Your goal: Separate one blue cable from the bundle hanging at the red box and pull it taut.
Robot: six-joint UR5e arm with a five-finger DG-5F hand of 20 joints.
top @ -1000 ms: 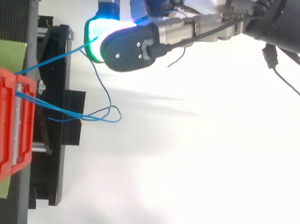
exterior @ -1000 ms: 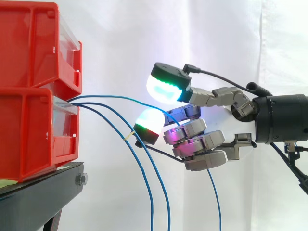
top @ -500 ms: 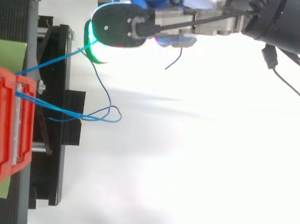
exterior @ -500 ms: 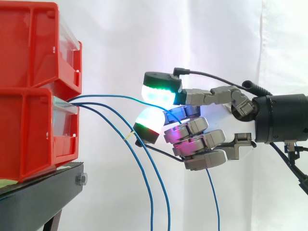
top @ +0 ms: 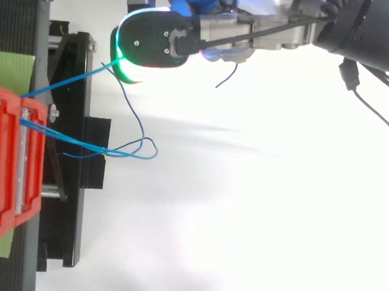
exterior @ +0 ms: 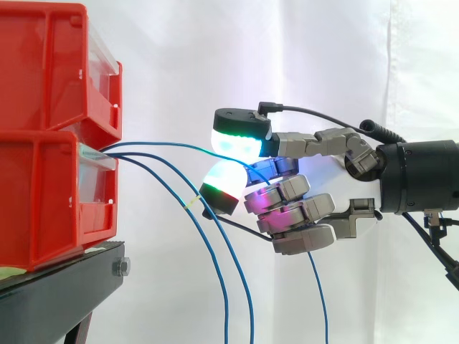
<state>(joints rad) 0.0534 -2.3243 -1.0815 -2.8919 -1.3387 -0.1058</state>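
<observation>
Two red plastic bins (exterior: 43,193) sit stacked on a black metal stand (exterior: 64,287) at the left, before a white curtain (exterior: 179,57). Seen from above, a flat green sheet (top: 8,70) lies beneath them.

Three thin blue cables (exterior: 133,154) leave the front of the lower bin. Two of them curve down and hang free past the edge of the stand, and the lower of these carries a small yellow mark (exterior: 192,203). From above, this pair forms a loose loop away from the stand.

The topmost blue cable (exterior: 165,142) runs nearly level away from the bin and into the robot hand (exterior: 301,211), which comes in from the right. It stands clear of the other two.

The fingers (exterior: 224,183) are curled. The thumb's glowing pad sits just above another glowing pad, and the cable passes between them. They appear to pinch it, though the contact itself is hard to make out from the side. The cable's loose end drops straight down from under the hand.

In the top view the stretch from bin to hand (top: 257,32) is a straight slanting line. Nothing stands between the hand and the bins except the cables.
</observation>
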